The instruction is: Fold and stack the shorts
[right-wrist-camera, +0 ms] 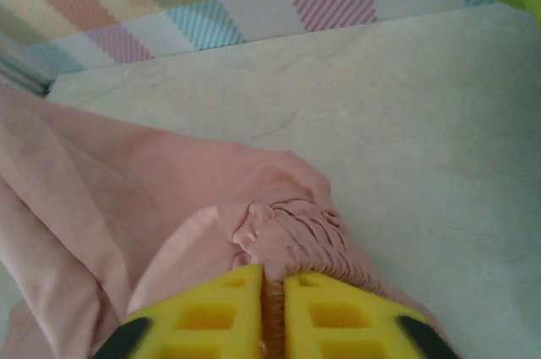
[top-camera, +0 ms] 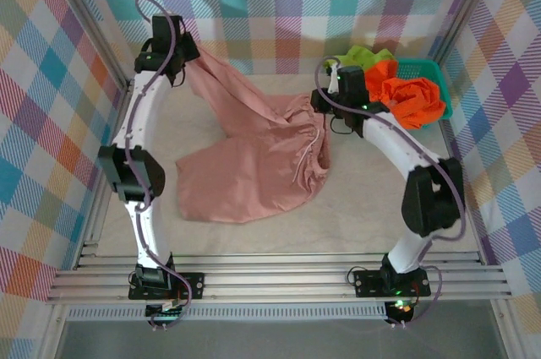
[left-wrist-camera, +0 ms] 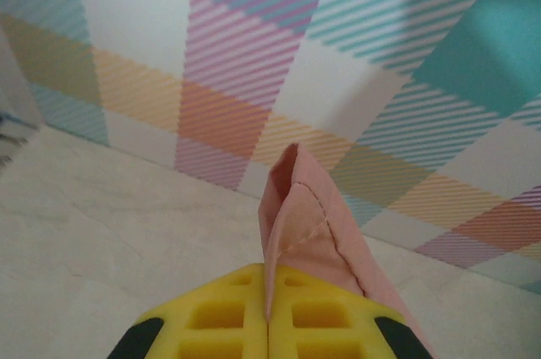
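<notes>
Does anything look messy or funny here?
Yes. The pink shorts aren't flat: the left gripper holds one corner up in the air while the right gripper pinches the waistband, so they lie stretched and rumpled. The orange shorts and green shorts sit crumpled, spilling over the teal basket.

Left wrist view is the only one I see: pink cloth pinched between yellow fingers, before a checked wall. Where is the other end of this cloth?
Observer: The right fingers pinch the gathered waistband of the pink shorts, well above the table.
Operator: Does any cloth rest on the table?
Observer: Yes, a broad part lies spread there, in the middle.
Operator: And the other shorts?
Observer: The orange shorts and green shorts are heaped in the teal basket, far right.
</notes>
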